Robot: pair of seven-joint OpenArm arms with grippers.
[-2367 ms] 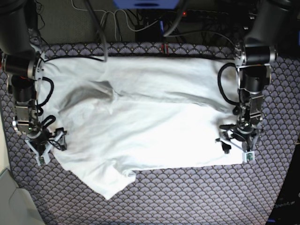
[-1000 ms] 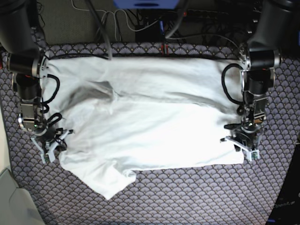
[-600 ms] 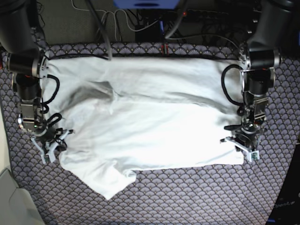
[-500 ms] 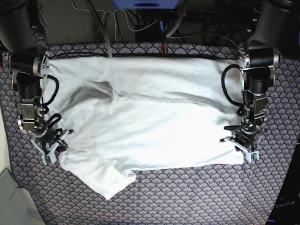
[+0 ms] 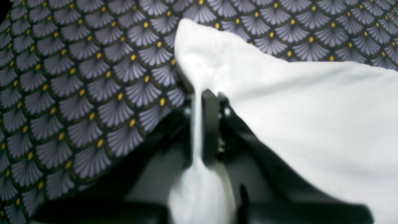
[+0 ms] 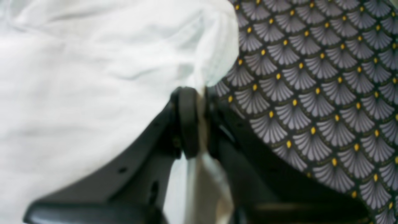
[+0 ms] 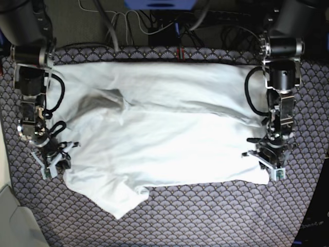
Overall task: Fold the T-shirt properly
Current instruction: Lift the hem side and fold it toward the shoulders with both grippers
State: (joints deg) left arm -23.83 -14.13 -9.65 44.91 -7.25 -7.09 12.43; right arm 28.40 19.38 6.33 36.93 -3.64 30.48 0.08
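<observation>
Left wrist view: the shirt spreads up and to the right of the left claw, over a fan-patterned cloth. A corner of white fabric rises just above the fingertips, and a thin fold runs down between the two dark fingers, which are pressed together on it.

Right wrist view: the shirt lies to the left of and above the right claw. Its edge passes between the fingers, nipped tight, with a bit of fabric hanging below them.

Base view: the shirt lies flat between the claws. The left claw pinches its lower corner on one side, the right claw its edge on the other.
</observation>
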